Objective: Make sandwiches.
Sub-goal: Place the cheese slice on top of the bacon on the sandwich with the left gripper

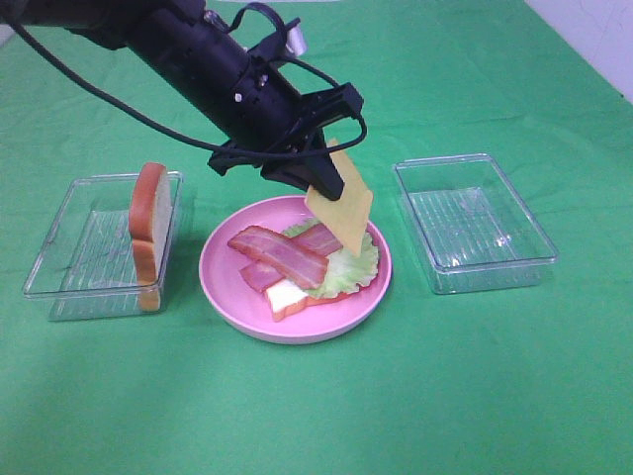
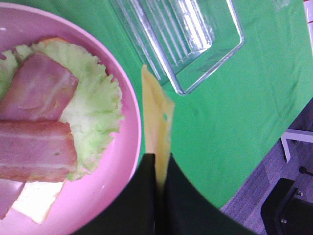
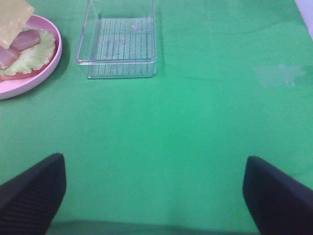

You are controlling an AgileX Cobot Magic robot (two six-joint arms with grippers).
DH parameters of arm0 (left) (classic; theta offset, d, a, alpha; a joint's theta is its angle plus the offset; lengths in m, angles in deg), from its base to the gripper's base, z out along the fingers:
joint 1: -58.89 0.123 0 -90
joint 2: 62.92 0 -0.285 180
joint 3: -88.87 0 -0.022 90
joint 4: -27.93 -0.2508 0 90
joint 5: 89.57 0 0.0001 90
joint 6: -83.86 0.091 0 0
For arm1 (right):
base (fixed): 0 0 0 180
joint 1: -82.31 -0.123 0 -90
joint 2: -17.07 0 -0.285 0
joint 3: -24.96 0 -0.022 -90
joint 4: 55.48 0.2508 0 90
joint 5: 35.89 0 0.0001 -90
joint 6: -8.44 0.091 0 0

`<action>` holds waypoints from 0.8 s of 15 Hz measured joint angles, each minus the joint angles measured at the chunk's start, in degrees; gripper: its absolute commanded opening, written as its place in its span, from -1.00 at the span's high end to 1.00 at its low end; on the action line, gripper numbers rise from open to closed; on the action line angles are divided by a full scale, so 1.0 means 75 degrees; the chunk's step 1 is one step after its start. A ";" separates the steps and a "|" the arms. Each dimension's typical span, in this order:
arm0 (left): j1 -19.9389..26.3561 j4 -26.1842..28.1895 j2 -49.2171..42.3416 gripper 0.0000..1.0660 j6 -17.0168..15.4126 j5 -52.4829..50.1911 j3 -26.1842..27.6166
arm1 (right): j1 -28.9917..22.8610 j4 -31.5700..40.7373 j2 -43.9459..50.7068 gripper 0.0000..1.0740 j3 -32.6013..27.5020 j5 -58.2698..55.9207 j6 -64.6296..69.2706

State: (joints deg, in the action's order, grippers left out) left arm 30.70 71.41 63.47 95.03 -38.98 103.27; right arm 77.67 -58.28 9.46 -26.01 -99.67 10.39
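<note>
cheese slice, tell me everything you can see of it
The cheese slice is a thin, flat yellow square, smooth like plastic. The left gripper holds it by its upper edge, jaws shut on it. It hangs tilted in the air above the pink plate, over the lettuce and bacon, touching only the jaws.

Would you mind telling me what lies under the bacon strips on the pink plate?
Under the bacon strips lies ruffled lettuce, with a bread slice beneath on the pink plate. Only the bread's near corner shows; the rest is covered.
</note>
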 measured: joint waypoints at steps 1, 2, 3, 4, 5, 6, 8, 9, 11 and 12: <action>0.0000 0.0000 0.0153 1.00 0.0000 0.0000 0.0000 | 0.0000 0.0000 0.0000 -0.76 0.0000 0.0000 0.0000; 0.0000 0.0000 0.0435 1.00 0.0000 0.0000 0.0000 | 0.0000 0.0000 0.0000 -0.76 0.0000 0.0000 0.0000; 0.0000 0.0000 0.0558 1.00 0.0000 0.0000 0.0000 | 0.0000 0.0000 0.0000 -0.76 0.0000 0.0000 0.0000; 0.0000 0.0000 0.0703 1.00 0.0000 0.0000 0.0000 | 0.0000 0.0000 0.0000 -0.76 0.0000 0.0000 0.0000; 0.0000 -0.0053 0.0810 1.00 0.0000 0.0000 0.0000 | 0.0000 0.0000 0.0000 -0.76 0.0000 0.0000 0.0000; 0.0000 -0.0183 0.0863 1.00 0.0000 -0.0008 0.0000 | 0.0000 0.0000 0.0000 -0.76 0.0000 0.0000 0.0000; 0.0000 -0.0611 0.0879 1.00 0.0000 -0.0008 0.0000 | 0.0000 0.0000 0.0000 -0.76 0.0000 0.0000 0.0000; 0.0000 -0.0894 0.0886 1.00 -0.0076 -0.0008 0.0000 | 0.0000 0.0000 0.0000 -0.76 0.0000 0.0000 0.0000; 0.0000 -0.1245 0.0894 0.90 -0.0298 -0.0008 0.0000 | 0.0000 0.0000 0.0000 -0.76 0.0000 0.0000 0.0000; 0.0000 -0.1429 0.0894 0.73 -0.0428 -0.0046 0.0000 | 0.0000 0.0000 0.0000 -0.76 0.0000 0.0000 0.0000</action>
State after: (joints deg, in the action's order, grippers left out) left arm 30.70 60.70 70.18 91.82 -39.32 103.27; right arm 77.67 -58.28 9.46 -26.01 -99.67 10.39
